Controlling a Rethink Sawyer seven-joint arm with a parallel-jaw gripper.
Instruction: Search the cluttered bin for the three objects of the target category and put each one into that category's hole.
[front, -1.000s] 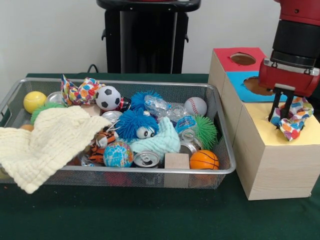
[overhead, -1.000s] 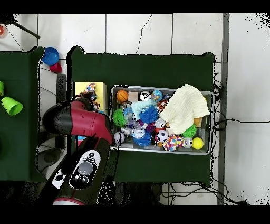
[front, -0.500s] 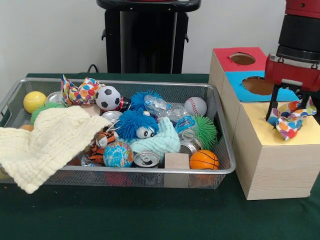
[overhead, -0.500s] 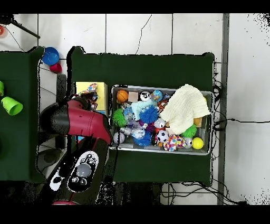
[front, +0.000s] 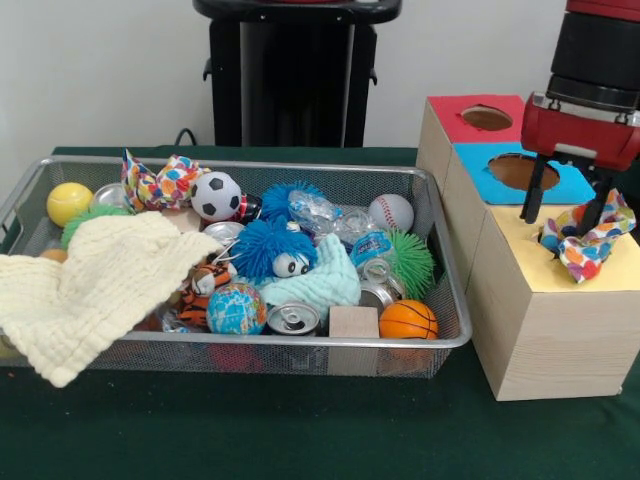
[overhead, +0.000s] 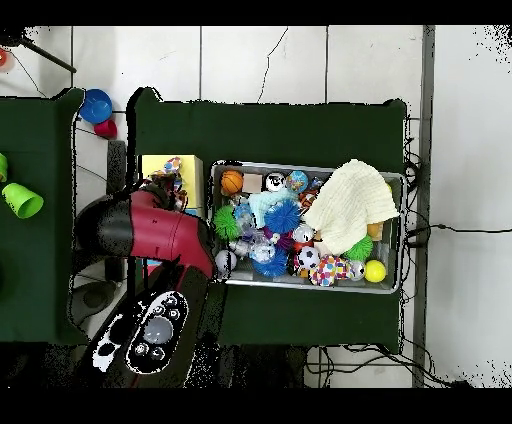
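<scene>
A patchwork cloth (front: 586, 243) with bright dots lies crumpled on the yellow box top (front: 520, 255), right of the bin; overhead it shows as the same cloth (overhead: 173, 165). My gripper (front: 563, 220) hangs just above it, open, one finger (front: 600, 208) touching the cloth's upper fold and the other standing free over the blue box's edge. A second patchwork cloth (front: 160, 183) lies in the wire bin's (front: 440, 300) far left corner. A large pale yellow cloth (front: 95, 285) drapes over the bin's left front rim. The yellow box's hole is hidden.
Behind the yellow box stand a blue box with a round hole (front: 517, 170) and a red box with a hole (front: 487, 118). The bin holds balls, crushed cans, spiky toys, a wooden block (front: 354, 322) and a mint cloth (front: 315, 283). Overhead, the red arm (overhead: 140, 228) covers the boxes.
The gripper rose a little and its fingers spread wide apart. The patchwork cloth, lying at the closed fingers a second ago, still rests on the yellow box top.
</scene>
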